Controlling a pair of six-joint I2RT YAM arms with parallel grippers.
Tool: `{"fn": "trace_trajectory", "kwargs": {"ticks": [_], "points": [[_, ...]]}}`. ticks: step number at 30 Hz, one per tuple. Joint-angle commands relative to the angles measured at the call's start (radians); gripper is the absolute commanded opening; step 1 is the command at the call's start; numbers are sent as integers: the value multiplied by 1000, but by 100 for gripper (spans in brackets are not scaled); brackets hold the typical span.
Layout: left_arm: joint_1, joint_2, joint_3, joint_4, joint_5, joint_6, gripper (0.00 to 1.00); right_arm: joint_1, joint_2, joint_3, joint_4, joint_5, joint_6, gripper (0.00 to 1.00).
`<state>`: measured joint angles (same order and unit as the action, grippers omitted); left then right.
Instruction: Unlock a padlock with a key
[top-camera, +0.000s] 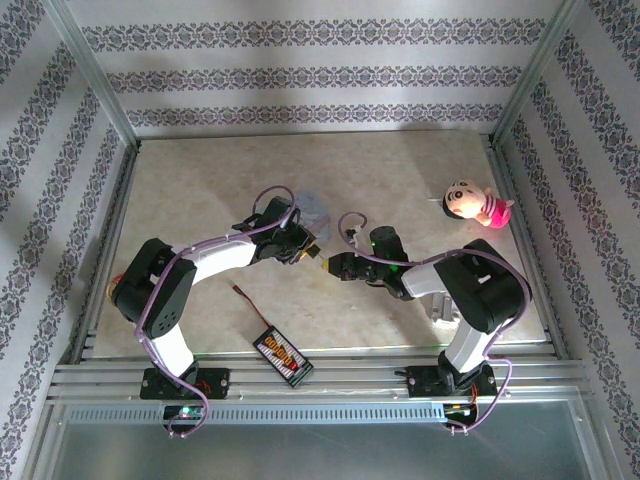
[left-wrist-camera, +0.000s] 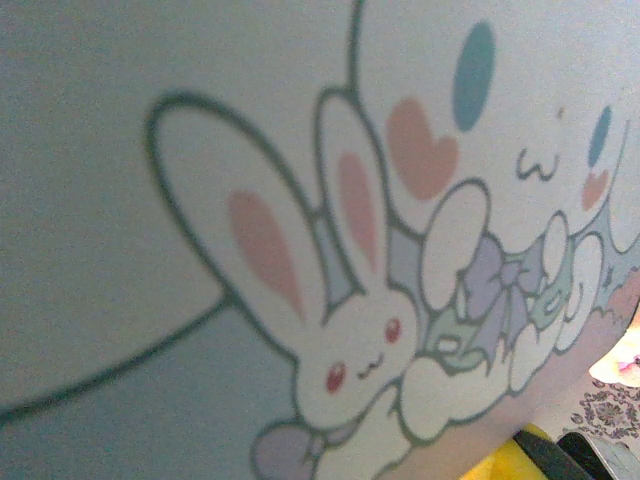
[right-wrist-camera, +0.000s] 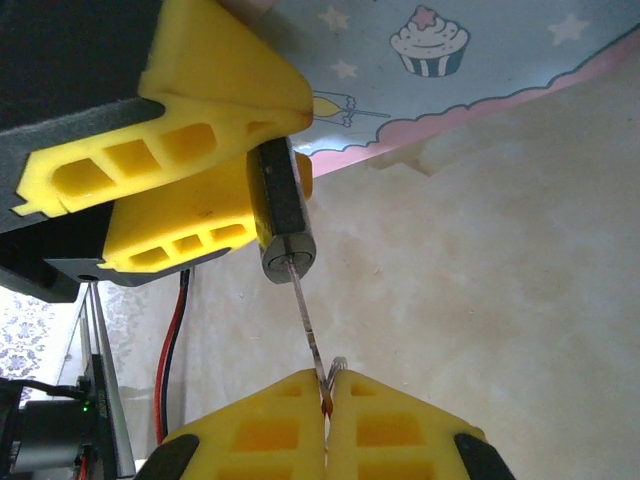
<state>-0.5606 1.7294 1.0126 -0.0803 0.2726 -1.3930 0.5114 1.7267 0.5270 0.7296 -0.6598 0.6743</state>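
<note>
Right now the job looks to be at the insertion step. In the right wrist view the right gripper (right-wrist-camera: 325, 400), at the bottom centre of the frame, has its yellow fingers pressed together on the key (right-wrist-camera: 308, 330), a thin silvery blade running up and slightly left to the round end face of the padlock (right-wrist-camera: 283, 215). The padlock sits left of centre, clamped between the yellow fingers of the left gripper (right-wrist-camera: 272, 150), which reaches in from the upper left. The key's tip meets the keyhole, but I cannot tell how deep it sits. To my eye the next move calls for pushing the blade fully home along the cylinder's axis. Then comes a clean twist of the right wrist with the lock held steady, since so thin a key could bend or slip. The overhead view adds the layout: both arms meeting mid-table (top-camera: 200, 180), the light-blue tin (top-camera: 312, 208) just above them, a doll (top-camera: 475, 203) at upper right, and a black board (top-camera: 283, 355) with wires at lower centre. Lock and key are too small to make out there. The left wrist view gives the tin's cartoon rabbit close up and blurred.
</note>
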Motion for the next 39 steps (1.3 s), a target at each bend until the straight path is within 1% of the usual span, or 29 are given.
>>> {"fn": "trace_trajectory", "kwargs": {"ticks": [1, 13, 20, 24, 28, 33, 34, 39], "points": [[14, -4, -2, 33, 30, -32, 0, 12, 15, 24, 30, 3, -13, 0], [14, -2, -3, 36, 34, -29, 0, 8, 46, 32, 39, 26, 21, 0], [14, -2, 1, 17, 21, -7, 0, 6, 46, 60, 44, -17, 112, 0], [14, -2, 2, -2, 8, 8, 0, 8, 17, 73, 19, -2, 154, 0], [13, -4, 4, -22, -9, 18, 0, 20, -31, 90, -88, 39, 174, 0], [9, -8, 15, -46, -30, 33, 0, 57, -77, 179, -378, 133, 148, 0], [9, -9, 19, -53, -35, 36, 0, 61, -79, 190, -409, 138, 150, 0], [9, -13, 19, -51, -37, 39, 0, 64, -82, 206, -418, 72, 168, 0]]}}
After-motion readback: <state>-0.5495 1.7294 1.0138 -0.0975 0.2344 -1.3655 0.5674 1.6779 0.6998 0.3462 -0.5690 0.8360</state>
